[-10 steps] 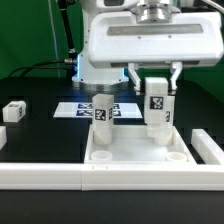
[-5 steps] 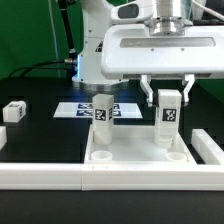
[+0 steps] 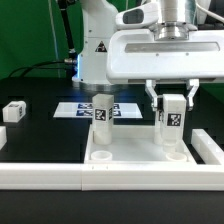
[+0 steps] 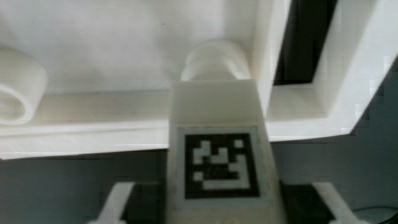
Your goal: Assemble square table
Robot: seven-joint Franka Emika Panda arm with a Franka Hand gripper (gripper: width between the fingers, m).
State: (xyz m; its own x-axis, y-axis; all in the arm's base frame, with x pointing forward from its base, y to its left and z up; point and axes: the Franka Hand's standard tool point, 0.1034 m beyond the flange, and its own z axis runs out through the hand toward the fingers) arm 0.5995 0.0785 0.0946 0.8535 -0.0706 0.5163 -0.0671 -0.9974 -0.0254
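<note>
White leg (image 3: 174,125), top inside end effector (image 3: 173,98)

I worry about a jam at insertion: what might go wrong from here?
The held leg in the gripper hangs near the tabletop's corner hole; if off-centre, it may catch the rim rather than seat. Letting go early could topple it. The gripper's wide mount might bump the standing leg.
</note>
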